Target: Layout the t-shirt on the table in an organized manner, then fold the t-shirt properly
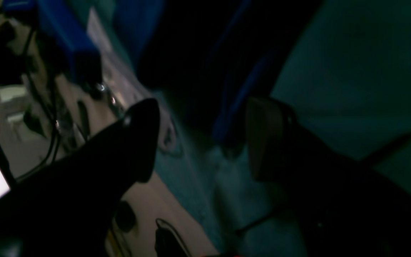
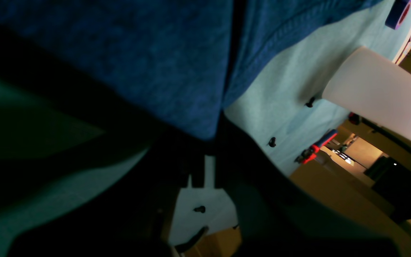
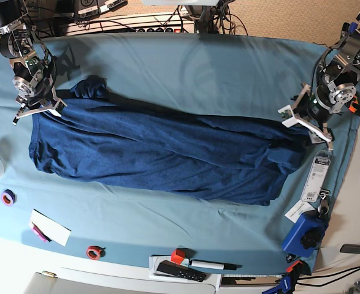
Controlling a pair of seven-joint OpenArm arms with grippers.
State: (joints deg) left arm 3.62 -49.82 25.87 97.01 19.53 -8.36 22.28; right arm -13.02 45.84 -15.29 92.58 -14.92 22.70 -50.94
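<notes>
Fabric fills the middle of the scene: the t-shirt (image 3: 161, 150), dark navy and heathered, lies stretched across the worktop (image 3: 186, 67), which is draped in light teal cloth. It runs nearly from one end of the worktop to the other, with one bunched part near the far corner on the overhead view's left and loose folds along its near edge. Judging by the soft creases, it is light and limp, will sag wherever it is not supported, and should slide easily on the smooth cloth beneath. Corners, hems and the sleeve seams look like the best places to take hold, since a pinch there gathers few layers. The right end effector (image 3: 37, 105) sits at the shirt's corner on the overhead view's left, angled down from the worktop's far edge; its jaws are clenched on the t-shirt (its wrist camera shows blue fabric pinched right at the tips). The left end effector (image 3: 306, 124) hovers at the shirt's opposite end, also tilted downward, with its two fingers (image 1: 262, 139) partly open and released. Nothing lies between them, though the shirt's edge hangs just beyond. Small items sit along the near edge, well apart from the shirt.
</notes>
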